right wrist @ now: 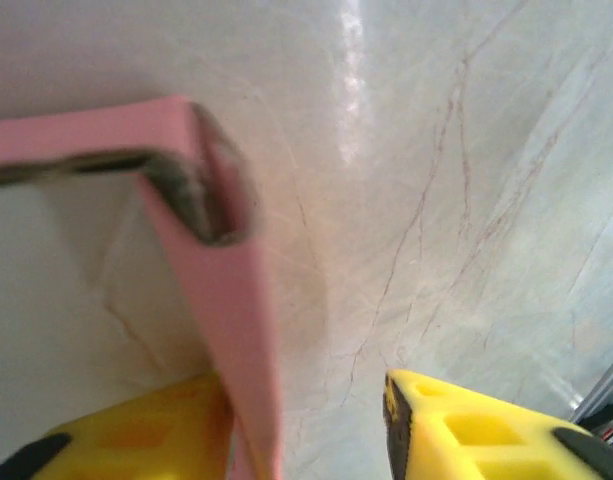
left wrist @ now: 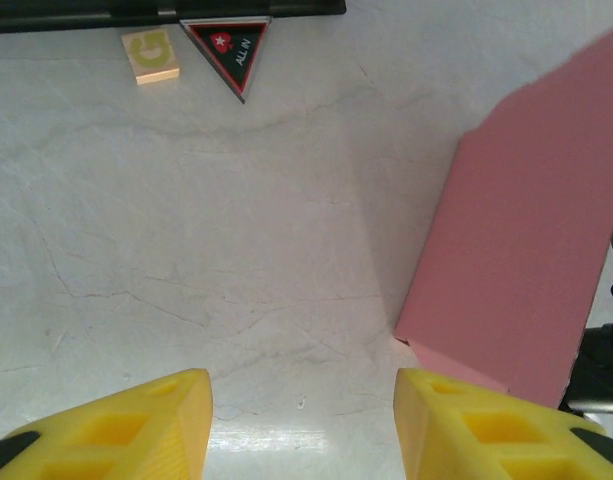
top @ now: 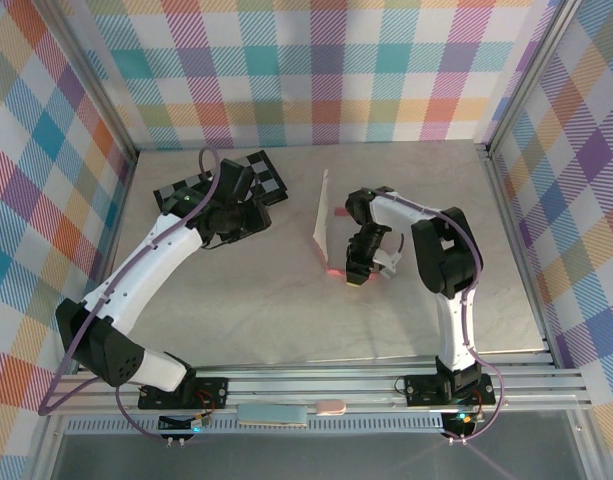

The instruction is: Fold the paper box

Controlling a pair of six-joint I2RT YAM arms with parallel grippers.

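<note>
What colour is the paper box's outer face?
Pink; the paper box shows it best in the left wrist view.

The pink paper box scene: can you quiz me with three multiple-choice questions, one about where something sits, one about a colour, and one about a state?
1. Where is the paper box in the top view?
A) against the back wall
B) in the middle of the table
C) by the arm bases

2. What colour are the left fingers?
A) blue
B) white
C) yellow

3. How do the left fingers stand?
A) apart, with nothing between them
B) clamped on the box
C) shut on a token

Answers:
1 B: the top view shows it standing mid-table.
2 C: both show yellow in the left wrist view.
3 A: bare table lies in the gap between them.
</note>
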